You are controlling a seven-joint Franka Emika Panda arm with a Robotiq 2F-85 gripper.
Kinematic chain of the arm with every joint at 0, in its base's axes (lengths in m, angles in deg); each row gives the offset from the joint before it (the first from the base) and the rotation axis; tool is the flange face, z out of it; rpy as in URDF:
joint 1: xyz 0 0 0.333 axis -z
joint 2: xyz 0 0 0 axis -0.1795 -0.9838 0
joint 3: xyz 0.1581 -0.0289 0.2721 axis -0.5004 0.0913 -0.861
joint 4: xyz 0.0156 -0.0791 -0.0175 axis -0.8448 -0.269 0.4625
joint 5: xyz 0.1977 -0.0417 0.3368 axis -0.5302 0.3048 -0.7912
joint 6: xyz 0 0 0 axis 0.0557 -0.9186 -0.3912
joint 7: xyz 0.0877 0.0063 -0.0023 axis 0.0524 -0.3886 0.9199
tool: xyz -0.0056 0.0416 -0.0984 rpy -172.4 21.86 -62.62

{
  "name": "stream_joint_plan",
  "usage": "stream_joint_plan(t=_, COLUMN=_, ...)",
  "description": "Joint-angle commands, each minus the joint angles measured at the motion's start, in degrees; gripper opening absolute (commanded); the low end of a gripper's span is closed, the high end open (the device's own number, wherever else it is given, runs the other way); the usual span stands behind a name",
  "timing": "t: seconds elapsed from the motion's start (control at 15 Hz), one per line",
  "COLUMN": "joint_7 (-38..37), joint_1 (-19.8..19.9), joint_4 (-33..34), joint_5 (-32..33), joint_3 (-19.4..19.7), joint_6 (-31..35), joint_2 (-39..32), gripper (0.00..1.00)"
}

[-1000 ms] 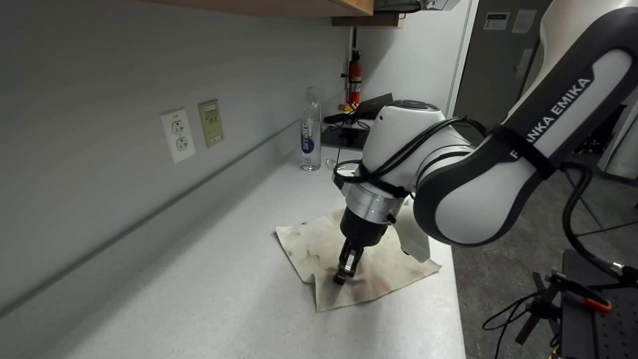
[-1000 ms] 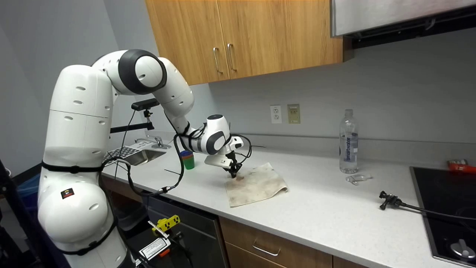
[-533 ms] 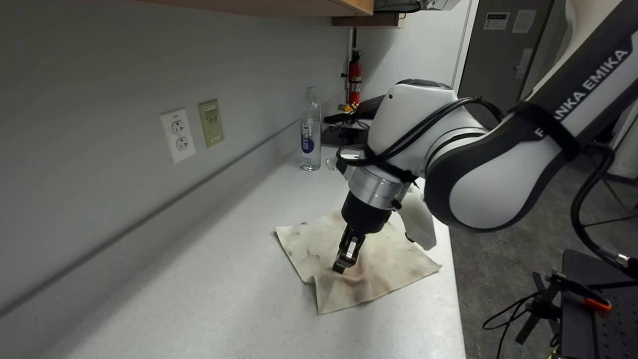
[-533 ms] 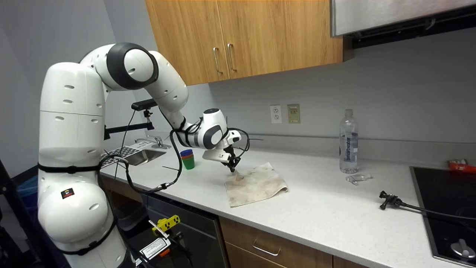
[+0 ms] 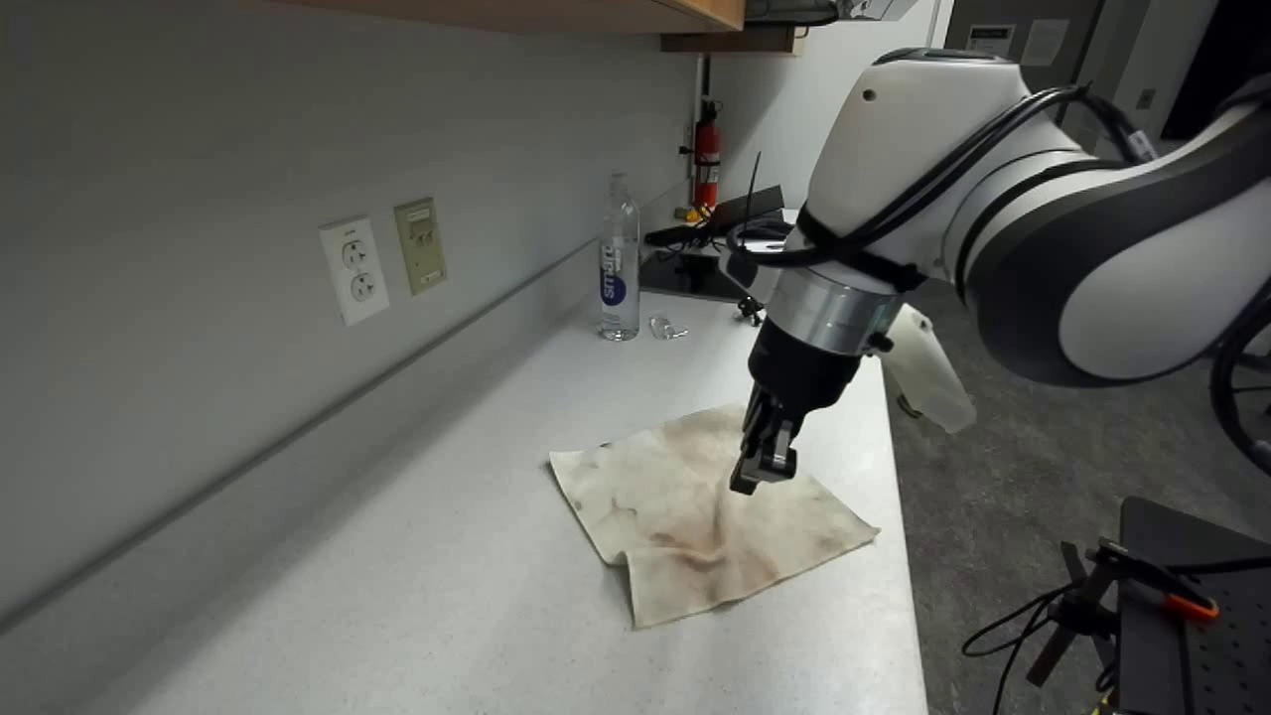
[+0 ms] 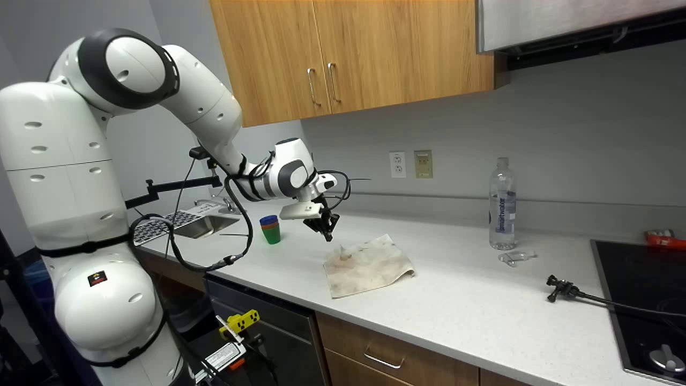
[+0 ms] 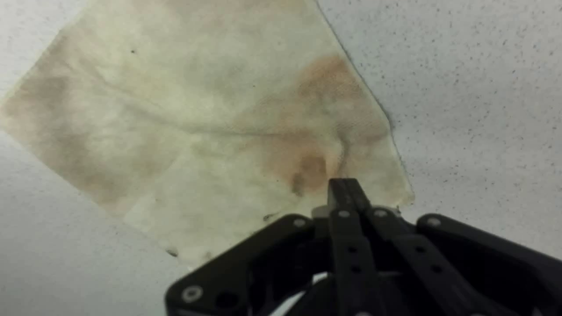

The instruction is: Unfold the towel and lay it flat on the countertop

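In an exterior view, the clear bottle (image 6: pixel 502 206) is standing upright and displaying "smartwater" lengthwise on its label (image 6: pixel 506 213), while a white printed sheet (image 6: pixel 222 357) near the arm (image 6: pixel 102 305) is carrying lines too small to read. The stained towel (image 5: pixel 655 492) is lying on the surface (image 5: pixel 427 596), mostly spread, with wrinkles running near one edge. Clear of it, near one end, the gripper (image 7: pixel 347 183) is hovering, its jaws sitting closed, tip against tip
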Motion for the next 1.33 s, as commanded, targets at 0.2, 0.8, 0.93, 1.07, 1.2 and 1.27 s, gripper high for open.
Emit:
stream_joint_plan(t=0.2, joint_7=-3.1, joint_1=0.8, joint_4=-9.3, joint_5=7.8, joint_3=0.8, joint_6=-0.9, joint_2=14.8, gripper=0.00)
stream_joint_plan(t=0.8, joint_7=-4.0, joint_1=2.4, joint_4=-12.7, joint_5=5.0, joint_3=1.0, joint_6=2.4, joint_2=24.2, gripper=0.43)
stream_joint_plan(t=0.93, joint_7=-3.6, joint_1=2.4, joint_4=-14.1, joint_5=4.2, joint_3=1.3, joint_6=3.6, joint_2=25.7, gripper=0.57)
stream_joint_plan(t=1.07, joint_7=-3.5, joint_1=2.2, joint_4=-16.1, joint_5=3.1, joint_3=1.6, joint_6=4.8, joint_2=27.6, gripper=0.72)
stream_joint_plan(t=1.2, joint_7=-3.0, joint_1=1.8, joint_4=-18.4, joint_5=1.7, joint_3=2.2, joint_6=7.0, joint_2=29.5, gripper=0.88)
stream_joint_plan(t=1.27, joint_7=-2.8, joint_1=1.5, joint_4=-19.8, joint_5=0.7, joint_3=2.6, joint_6=9.0, joint_2=30.5, gripper=0.94)
